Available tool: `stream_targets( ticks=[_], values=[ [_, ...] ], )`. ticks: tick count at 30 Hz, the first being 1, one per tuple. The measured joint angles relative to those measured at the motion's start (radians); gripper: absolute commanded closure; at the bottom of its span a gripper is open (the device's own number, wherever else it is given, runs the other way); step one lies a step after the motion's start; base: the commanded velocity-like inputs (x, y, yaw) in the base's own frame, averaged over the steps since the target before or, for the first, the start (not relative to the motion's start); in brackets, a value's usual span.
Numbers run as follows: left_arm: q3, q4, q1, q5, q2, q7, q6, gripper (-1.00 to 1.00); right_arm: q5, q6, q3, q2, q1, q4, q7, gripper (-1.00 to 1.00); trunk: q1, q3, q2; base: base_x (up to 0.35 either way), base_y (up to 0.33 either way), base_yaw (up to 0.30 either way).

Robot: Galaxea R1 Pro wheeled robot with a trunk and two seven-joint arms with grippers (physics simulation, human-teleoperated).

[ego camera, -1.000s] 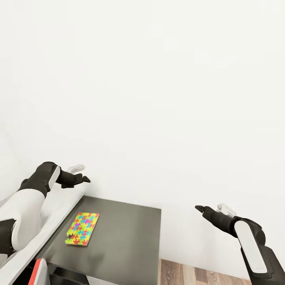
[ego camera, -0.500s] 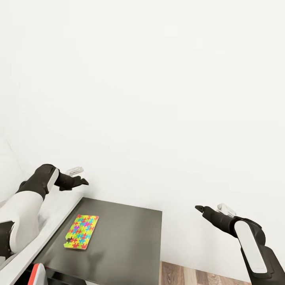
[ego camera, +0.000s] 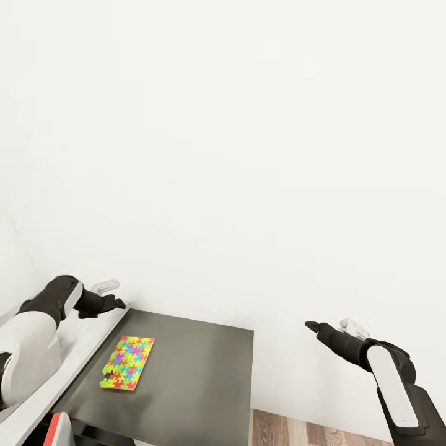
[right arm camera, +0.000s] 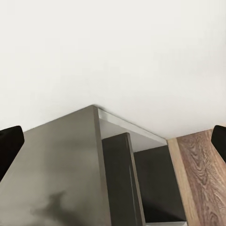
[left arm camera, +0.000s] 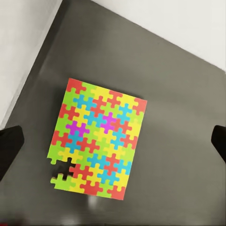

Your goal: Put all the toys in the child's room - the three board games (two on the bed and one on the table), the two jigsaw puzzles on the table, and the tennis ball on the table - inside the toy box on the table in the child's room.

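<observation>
One jigsaw puzzle, a thin rectangle of yellow, red, blue and green pieces, lies flat on the dark-grey corner section of the table. One corner of the jigsaw puzzle has a gap where a piece is absent. My left gripper hovers open above the table's white top, just behind and left of the puzzle. In the left wrist view its dark fingertips stand wide apart on either side of the puzzle. My right gripper is open in the air, right of the table.
A white wall rises directly behind the table. The dark section's right edge drops to open shelves, with wood-plank floor beyond. A red-and-white chair pokes in at the lower left.
My left arm has dropped lower and pulled back to the left, staying open. The view shifted slightly at first. The puzzle and the right arm have not moved.
</observation>
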Motion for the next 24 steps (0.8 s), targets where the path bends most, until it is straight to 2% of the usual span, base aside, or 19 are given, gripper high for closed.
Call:
stream_targets(
  ticks=[4, 7, 12, 24],
  values=[
    [-0.001, 0.013, 0.008, 0.001, 0.003, 0.018, -0.048, -1.00, 0.000, 0.000, 0.000, 0.000, 0.000, 0.000, 0.000, -1.00, 0.000, 0.000, 0.000, 0.000, 0.000, 0.000],
    [0.000, 0.072, 0.010, 0.001, 0.001, 0.075, -0.108, -1.00, 0.000, 0.000, 0.000, 0.000, 0.000, 0.000, 0.000, -1.00, 0.000, 0.000, 0.000, 0.000, 0.000, 0.000],
    [0.001, 0.109, 0.010, 0.007, 0.000, 0.147, -0.177, -1.00, 0.000, 0.000, 0.001, 0.000, 0.000, 0.000, 0.000, -1.00, 0.000, 0.000, 0.000, 0.000, 0.000, 0.000],
    [0.007, 0.116, 0.011, 0.011, -0.004, 0.161, -0.197, -1.00, 0.000, -0.001, 0.002, 0.001, 0.000, 0.000, 0.000, -1.00, 0.000, -0.007, 0.000, 0.000, 0.000, 0.000]
  ],
)
